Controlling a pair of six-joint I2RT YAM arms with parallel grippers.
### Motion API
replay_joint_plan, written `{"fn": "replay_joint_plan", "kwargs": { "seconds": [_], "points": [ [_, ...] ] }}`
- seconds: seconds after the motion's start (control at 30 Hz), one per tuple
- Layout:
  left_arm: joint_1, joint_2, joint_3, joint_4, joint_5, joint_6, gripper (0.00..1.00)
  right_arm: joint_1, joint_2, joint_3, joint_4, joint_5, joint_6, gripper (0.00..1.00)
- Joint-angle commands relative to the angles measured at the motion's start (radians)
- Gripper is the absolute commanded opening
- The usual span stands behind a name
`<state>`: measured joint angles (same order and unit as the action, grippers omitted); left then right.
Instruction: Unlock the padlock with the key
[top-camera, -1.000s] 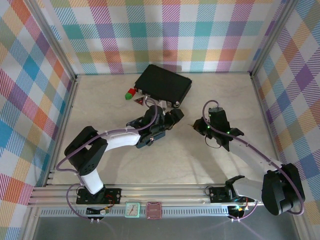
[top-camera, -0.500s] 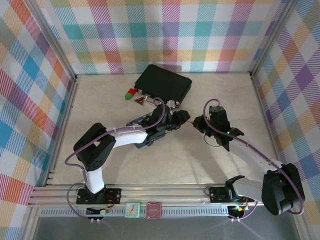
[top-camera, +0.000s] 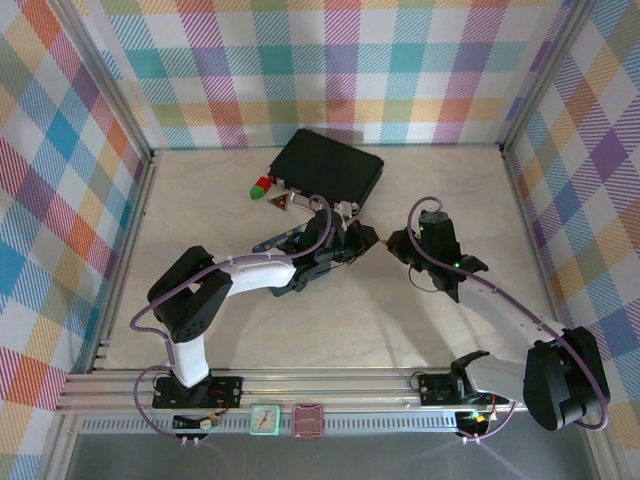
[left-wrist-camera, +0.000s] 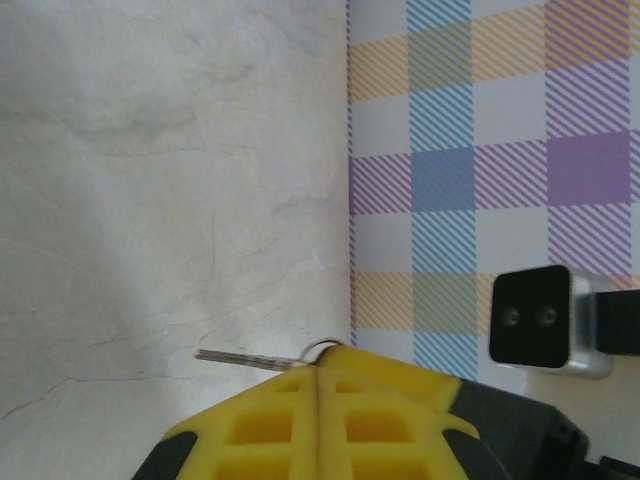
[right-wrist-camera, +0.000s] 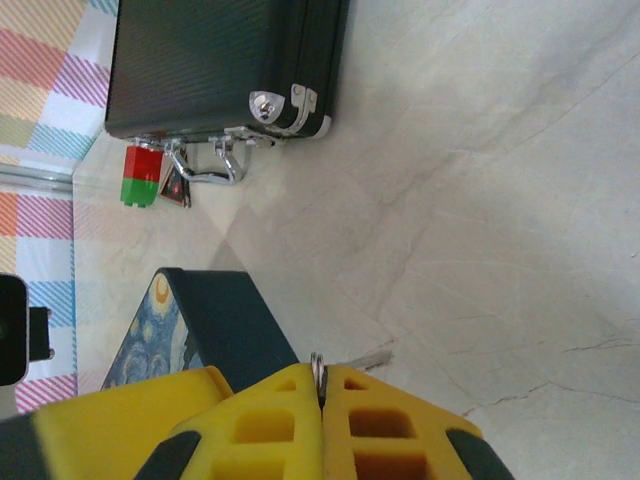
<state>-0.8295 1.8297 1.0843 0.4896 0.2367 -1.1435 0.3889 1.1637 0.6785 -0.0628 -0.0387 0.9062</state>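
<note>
The key is a thin grey blade on a small wire ring. In the left wrist view my left gripper is shut, and the blade sticks out sideways from its yellow fingertips. In the right wrist view my right gripper is shut on the key's ring, and the blade pokes out beside it. From above, the left gripper and the right gripper meet tip to tip over the middle of the table, with the key between them. The padlock is hidden.
A black case with silver latches lies at the back, and red and green blocks sit by its handle. A blue starry tin lies under the left arm. Plaid walls ring the table.
My left gripper has moved right to the right gripper's tip and shut beside the key there. The right gripper has stayed shut and hardly moved.
</note>
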Motion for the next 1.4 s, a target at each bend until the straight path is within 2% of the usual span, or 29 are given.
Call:
{"fn": "replay_joint_plan", "kwargs": {
  "seconds": [0.0, 0.03, 0.13, 0.17, 0.2, 0.3, 0.43, 0.53, 0.63, 0.7, 0.83, 1.03, 1.23, 1.37],
  "points": [
    [-0.010, 0.010, 0.031, 0.002, 0.018, 0.018, 0.00, -0.006, -0.025, 0.020, 0.028, -0.007, 0.009, 0.00],
    [-0.007, 0.009, 0.037, -0.002, 0.022, 0.030, 0.00, -0.007, -0.033, 0.019, 0.034, -0.013, -0.003, 0.04],
    [0.030, 0.001, 0.047, 0.002, 0.068, 0.101, 0.00, -0.011, -0.068, 0.041, -0.002, -0.013, -0.103, 0.37],
    [0.048, -0.002, 0.052, 0.001, 0.100, 0.137, 0.00, -0.014, -0.074, 0.052, -0.018, -0.018, -0.154, 0.44],
    [0.070, -0.006, 0.066, -0.023, 0.142, 0.183, 0.00, -0.021, -0.076, 0.066, -0.041, -0.030, -0.208, 0.49],
    [0.127, -0.001, 0.144, -0.112, 0.338, 0.337, 0.00, -0.080, -0.069, 0.105, -0.083, -0.165, -0.357, 0.53],
    [0.160, -0.028, 0.220, -0.298, 0.480, 0.550, 0.00, -0.200, -0.062, 0.112, -0.055, -0.446, -0.476, 0.53],
    [0.175, -0.053, 0.217, -0.328, 0.595, 0.652, 0.00, -0.279, -0.050, 0.081, 0.057, -0.709, -0.496, 0.51],
    [0.191, -0.058, 0.231, -0.378, 0.689, 0.698, 0.00, -0.296, -0.027, 0.068, 0.156, -0.883, -0.489, 0.48],
    [0.193, -0.076, 0.236, -0.433, 0.688, 0.750, 0.00, -0.297, -0.024, 0.058, 0.217, -0.960, -0.481, 0.48],
    [0.193, -0.117, 0.236, -0.483, 0.665, 0.813, 0.00, -0.289, -0.020, 0.054, 0.226, -1.011, -0.501, 0.48],
    [0.193, -0.133, 0.225, -0.432, 0.641, 0.779, 0.00, -0.242, -0.009, 0.024, 0.190, -0.998, -0.538, 0.45],
    [0.193, -0.142, 0.226, -0.398, 0.651, 0.749, 0.00, -0.229, -0.020, -0.018, 0.243, -0.973, -0.507, 0.45],
    [0.193, -0.150, 0.208, -0.371, 0.652, 0.724, 0.00, -0.202, 0.007, 0.007, 0.236, -0.976, -0.510, 0.36]
  ]
}}
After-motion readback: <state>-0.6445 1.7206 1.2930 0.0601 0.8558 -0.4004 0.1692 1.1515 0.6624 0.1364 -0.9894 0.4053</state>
